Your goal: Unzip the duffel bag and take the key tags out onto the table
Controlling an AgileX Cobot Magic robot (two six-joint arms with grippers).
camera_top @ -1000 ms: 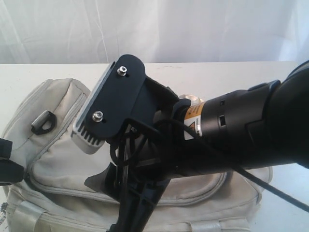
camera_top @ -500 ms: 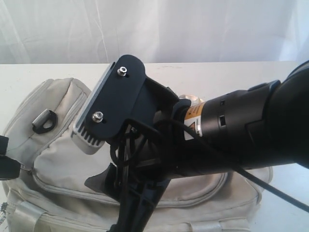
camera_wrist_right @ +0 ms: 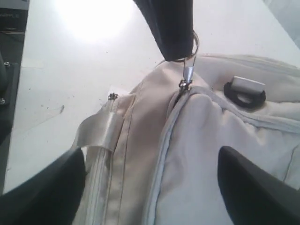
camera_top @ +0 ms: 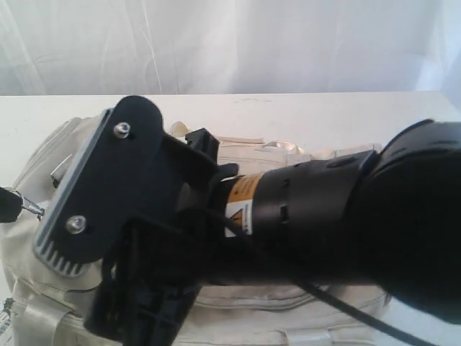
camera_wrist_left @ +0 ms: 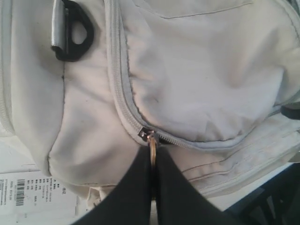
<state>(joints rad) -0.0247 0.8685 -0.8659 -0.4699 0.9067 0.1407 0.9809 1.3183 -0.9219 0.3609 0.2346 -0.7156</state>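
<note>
The cream duffel bag [camera_top: 248, 155] lies on the white table [camera_top: 324, 115] with its grey zipper [camera_wrist_left: 123, 98] closed. My left gripper [camera_wrist_left: 152, 157] is shut on the metal ring of the zipper pull [camera_wrist_left: 151, 140] at the bag's end, and it also shows at the left edge of the exterior view [camera_top: 9, 205]. From the right wrist view, the left gripper's finger [camera_wrist_right: 171, 28] holds that pull [camera_wrist_right: 187, 72] taut. My right gripper [camera_wrist_right: 152, 183] hangs open just above the bag's top panel [camera_wrist_right: 201, 150], with nothing between its fingers. The key tags are hidden.
A black D-ring [camera_wrist_left: 75, 30] with a metal clip sits on the bag near the zipper's end. A pale webbing handle [camera_wrist_right: 96, 133] lies over the bag's side. A barcoded paper label [camera_wrist_left: 28, 192] lies on the table beside the bag. The right arm [camera_top: 302, 216] blocks most of the exterior view.
The left gripper closed on the zipper pull and drew it taut, moving up in the exterior view. The right arm swung left over the bag and its jaws widened.
</note>
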